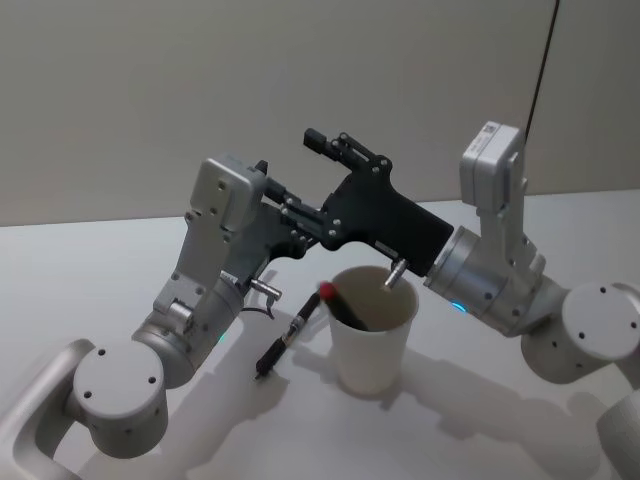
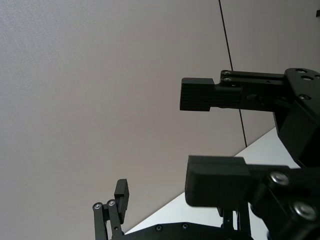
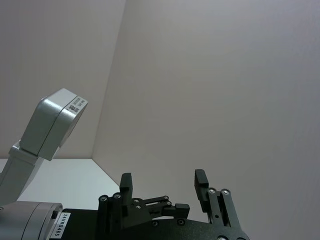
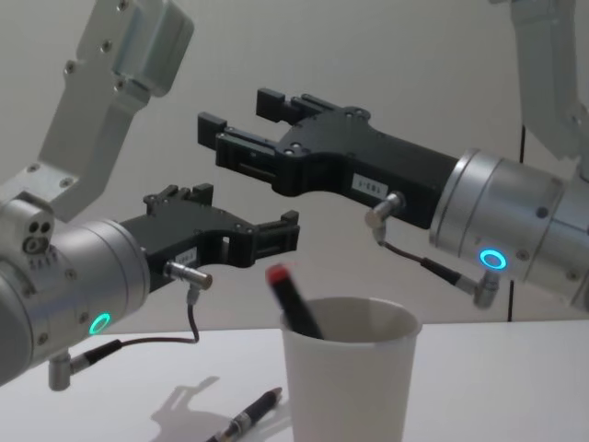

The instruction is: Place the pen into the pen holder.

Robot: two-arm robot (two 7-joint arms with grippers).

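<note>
The pen holder, a white paper cup [image 1: 370,340] [image 4: 345,378], stands on the table. A pen with a red end [image 1: 340,305] [image 4: 293,302] leans inside it. A second, dark pen [image 1: 285,345] [image 4: 248,419] lies on the table just left of the cup. My left gripper [image 1: 300,225] [image 4: 267,235] [image 2: 200,137] hovers open and empty above that lying pen. My right gripper [image 1: 330,142] [image 4: 241,110] [image 3: 162,182] is also open and empty, raised higher, with its body passing above the cup.
The white table [image 1: 100,280] runs back to a plain grey wall. The right arm reaches over the cup, so the space right above it is crowded. Cables [image 4: 433,267] hang from the wrists.
</note>
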